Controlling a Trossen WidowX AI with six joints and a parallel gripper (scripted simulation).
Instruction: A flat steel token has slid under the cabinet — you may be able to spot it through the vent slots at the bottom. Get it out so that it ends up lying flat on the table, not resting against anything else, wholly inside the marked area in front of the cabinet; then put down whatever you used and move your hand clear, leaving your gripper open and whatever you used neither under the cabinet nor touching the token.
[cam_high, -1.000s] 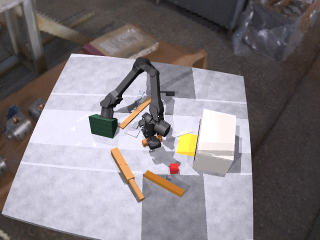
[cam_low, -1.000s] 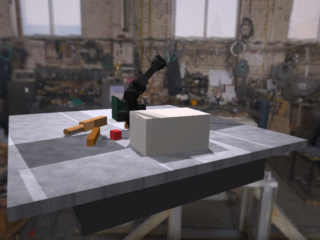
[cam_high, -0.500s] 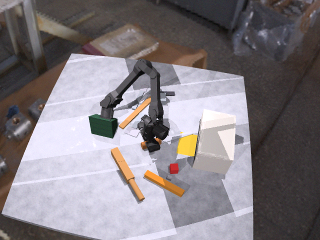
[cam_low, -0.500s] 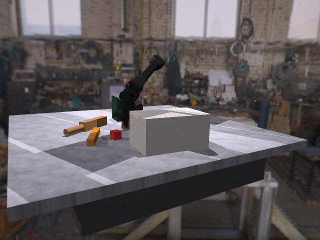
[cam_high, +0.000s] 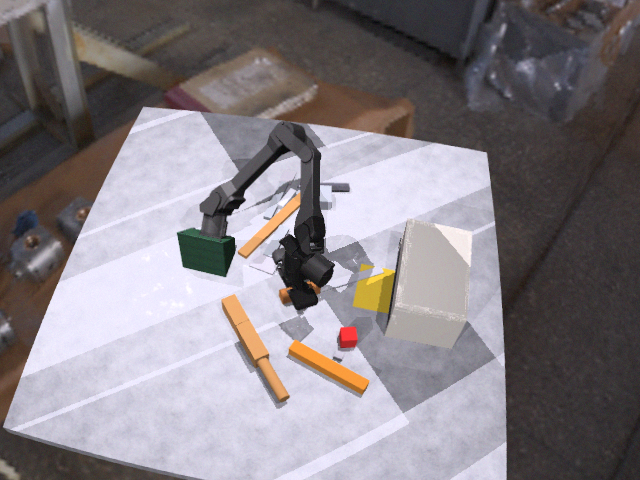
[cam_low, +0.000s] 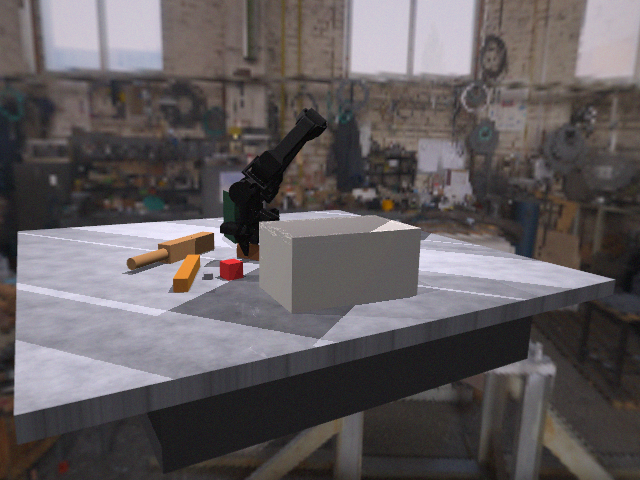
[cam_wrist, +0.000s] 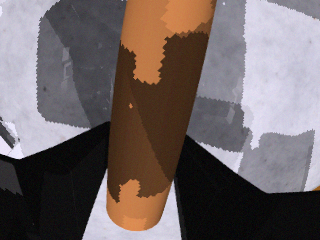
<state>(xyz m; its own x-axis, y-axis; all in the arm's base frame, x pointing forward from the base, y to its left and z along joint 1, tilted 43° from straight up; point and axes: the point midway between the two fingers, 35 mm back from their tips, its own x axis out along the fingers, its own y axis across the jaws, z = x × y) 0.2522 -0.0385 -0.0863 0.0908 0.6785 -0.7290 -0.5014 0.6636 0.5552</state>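
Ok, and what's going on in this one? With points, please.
The arm's gripper (cam_high: 303, 298) (cam_wrist: 144, 135) is shut on a round orange handle (cam_high: 285, 295) (cam_wrist: 160, 115), held over the table between the green block (cam_high: 205, 253) and the pale cabinet (cam_high: 434, 273) (cam_low: 356, 268). A thin rod (cam_high: 347, 283) reaches from near the gripper toward the yellow marked area (cam_high: 371, 295) in front of the cabinet; it may belong to the same tool. No token can be made out on the visible part of that area.

The worktop (cam_high: 170, 341) (cam_low: 93, 330) is seen whole from high above in the top view, and from low beyond the box (cam_high: 434, 273) (cam_low: 356, 263) in the exterior view; both share box and arm (cam_high: 310, 191) (cam_low: 289, 149). The rod (cam_wrist: 155, 115) is viewed close-up from the hand (cam_high: 305, 279) (cam_low: 248, 227) (cam_wrist: 144, 135).
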